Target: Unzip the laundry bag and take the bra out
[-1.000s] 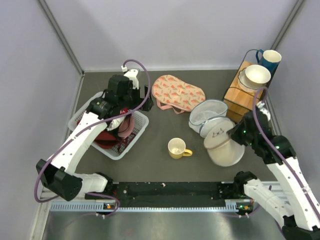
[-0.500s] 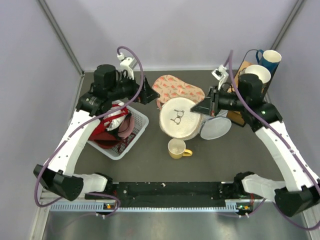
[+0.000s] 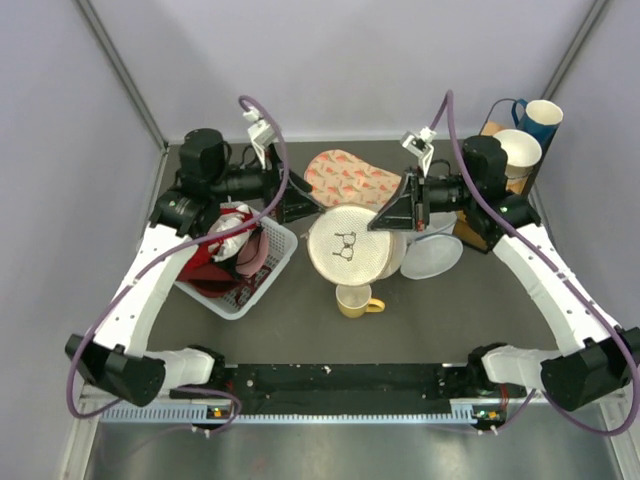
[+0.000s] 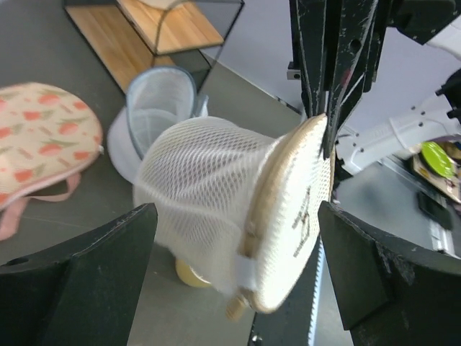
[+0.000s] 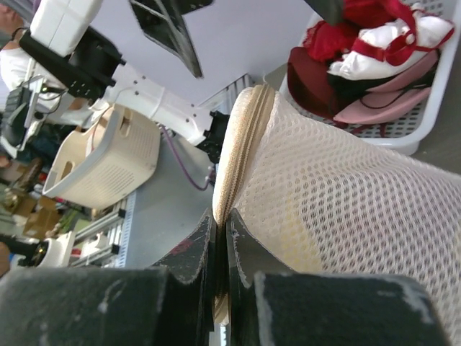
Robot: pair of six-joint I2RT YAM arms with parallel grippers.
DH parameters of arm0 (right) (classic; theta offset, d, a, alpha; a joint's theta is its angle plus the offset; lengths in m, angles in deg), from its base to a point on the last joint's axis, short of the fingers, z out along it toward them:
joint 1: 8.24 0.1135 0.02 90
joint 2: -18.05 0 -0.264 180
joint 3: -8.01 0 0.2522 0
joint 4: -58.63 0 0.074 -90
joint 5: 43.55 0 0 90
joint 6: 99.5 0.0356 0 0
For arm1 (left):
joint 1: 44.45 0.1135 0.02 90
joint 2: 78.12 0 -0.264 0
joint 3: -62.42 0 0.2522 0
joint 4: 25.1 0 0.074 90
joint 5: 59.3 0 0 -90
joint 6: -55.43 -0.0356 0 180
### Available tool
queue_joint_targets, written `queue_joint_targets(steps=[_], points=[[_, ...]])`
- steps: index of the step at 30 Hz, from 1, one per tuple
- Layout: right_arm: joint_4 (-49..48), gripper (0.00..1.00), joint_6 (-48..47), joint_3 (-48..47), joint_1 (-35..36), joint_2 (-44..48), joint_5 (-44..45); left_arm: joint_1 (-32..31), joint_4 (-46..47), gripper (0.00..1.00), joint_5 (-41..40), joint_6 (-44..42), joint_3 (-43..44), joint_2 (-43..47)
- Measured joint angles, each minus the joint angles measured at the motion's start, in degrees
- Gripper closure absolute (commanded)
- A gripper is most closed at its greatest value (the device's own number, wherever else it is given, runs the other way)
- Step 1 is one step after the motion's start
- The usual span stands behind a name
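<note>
Now, the right hand [image 3: 378,224] is pinched tight on the zippered rim [image 5: 241,144] of the laundry bag [image 3: 350,245], holding it off the counter [image 3: 300,320] just ahead of its fingertips, dome tipped on edge, above the mug [image 3: 352,297]. We judge the lift is meant to present the rim to the left hand [image 3: 312,208], which faces the bag from the opposite side, spread full and empty. Its wrist view frames the bag between its fingers, apparently not touching. Zipper looks closed where we see it; pull not located. The bra is not plainly visible; we take it to be inside.
</note>
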Motion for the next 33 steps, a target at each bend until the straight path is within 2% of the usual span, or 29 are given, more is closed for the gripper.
queue_joint_targets(steps=[3,4,5,6,8,11,13,15,17,18,23,27,30,33], points=[[-0.4,1.0,0.0,0.0,0.2,-1.8,-2.1,-1.3,0.2,0.01,2.6,0.5,-0.1,-4.0],[-0.4,1.0,0.0,0.0,0.2,-2.4,-2.9,-1.8,0.2,0.08,3.1,0.7,-0.1,-5.1],[-0.5,1.0,0.0,0.0,0.2,-3.1,-3.5,-2.3,0.2,0.21,3.5,0.8,-0.2,-6.0],[-0.4,1.0,0.0,0.0,0.3,-3.6,-4.0,-2.9,0.2,0.44,4.1,1.1,-0.3,-6.9],[-0.5,1.0,0.0,0.0,0.4,-4.6,-4.7,-3.8,0.2,1.0,5.2,1.8,-0.4,-7.8],[-0.3,1.0,0.0,-0.3,0.4,-7.0,-4.7,-5.0,0.4,1.0,7.0,1.9,-0.3,-8.2],[0.1,0.49,0.2,-0.9,0.0,-8.9,-4.5,-5.0,0.4,1.0,6.4,2.1,-0.2,-8.2],[0.5,0.14,1.6,-3.1,-0.5,-11.3,-3.0,-4.7,0.3,1.0,3.8,2.7,-0.2,-8.5],[0.5,0.08,3.5,-5.4,-1.2,-13.1,-1.0,-4.7,-0.1,1.0,0.5,3.3,0.2,-9.0],[0.3,0.01,4.1,-6.2,-1.7,-13.6,0.3,-4.7,-0.5,1.0,-1.8,4.2,0.6,-9.4],[3.4,0.01,5.1,-6.7,-5.7,-10.9,16.4,-3.5,-2.1,1.0,-17.6,9.8,3.5,-10.3],[4.8,0.01,6.8,-3.3,-6.5,-5.0,29.8,-2.9,-0.1,1.0,-30.9,19.1,2.9,-9.0],[1.4,0.01,12.4,4.4,-6.1,0.3,35.6,-2.9,0.6,1.0,-39.2,26.7,0.2,-6.5],[-3.6,0.01,18.7,11.5,-3.6,1.4,38.9,-2.8,0.6,1.0,-46.2,33.7,-2.3,-4.6]])
